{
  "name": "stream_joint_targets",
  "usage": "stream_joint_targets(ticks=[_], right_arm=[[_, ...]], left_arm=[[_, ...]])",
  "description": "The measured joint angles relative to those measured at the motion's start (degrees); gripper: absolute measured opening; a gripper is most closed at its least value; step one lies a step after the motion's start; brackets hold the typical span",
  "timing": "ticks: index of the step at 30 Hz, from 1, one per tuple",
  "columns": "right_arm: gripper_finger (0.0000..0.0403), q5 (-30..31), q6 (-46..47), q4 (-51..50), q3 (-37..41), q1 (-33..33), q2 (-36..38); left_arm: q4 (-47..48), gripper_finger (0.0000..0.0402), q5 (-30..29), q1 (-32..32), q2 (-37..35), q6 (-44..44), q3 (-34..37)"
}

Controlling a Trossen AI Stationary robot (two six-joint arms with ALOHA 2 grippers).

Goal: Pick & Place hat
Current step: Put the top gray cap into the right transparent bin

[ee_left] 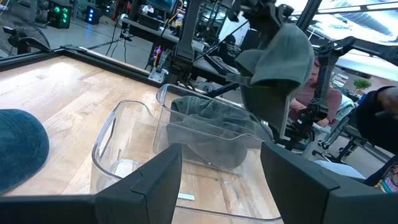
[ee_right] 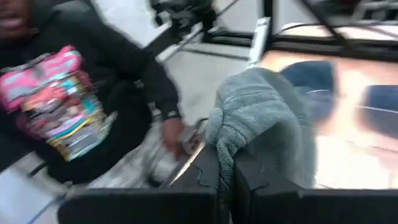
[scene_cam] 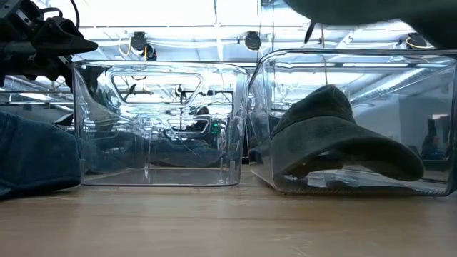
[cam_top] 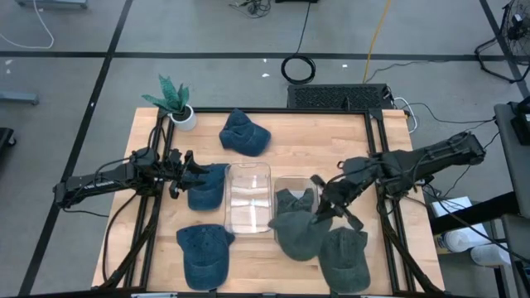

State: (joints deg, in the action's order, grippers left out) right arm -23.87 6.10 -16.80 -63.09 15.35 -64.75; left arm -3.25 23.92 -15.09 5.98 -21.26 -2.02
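My right gripper is shut on a grey-green hat, which hangs in the air over the near end of the right clear bin. In the left wrist view this hat dangles above the bin. A second grey-green hat lies inside that bin. The left clear bin stands beside it. A third green hat lies on the table near the front. My left gripper stands open at the table's left, next to a blue hat. My right gripper pinches a bunched fold of the hat's cloth between its two shut fingers. The rest of the hat drapes and hangs below the fingers, slack and lifted clear of the table and of the bin.
Blue hats lie at the far middle and at the near left. A potted plant stands at the far left corner. A person in a dark printed sweatshirt sits beyond the table.
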Motion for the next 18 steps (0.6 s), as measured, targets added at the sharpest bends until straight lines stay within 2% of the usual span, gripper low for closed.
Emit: stream_joint_targets(ticks=[7, 18], right_arm=[[0.0000, 10.24, -1.83, 0.28, 0.00, 0.00, 3.13], [0.0000, 12.03, -2.28, -3.61, 0.00, -0.02, 2.51]], left_arm=[[0.01, 0.0228, 0.00, 0.01, 0.00, 0.00, 0.00], [0.00, 0.0228, 0.02, 0.00, 0.02, 0.00, 0.00]])
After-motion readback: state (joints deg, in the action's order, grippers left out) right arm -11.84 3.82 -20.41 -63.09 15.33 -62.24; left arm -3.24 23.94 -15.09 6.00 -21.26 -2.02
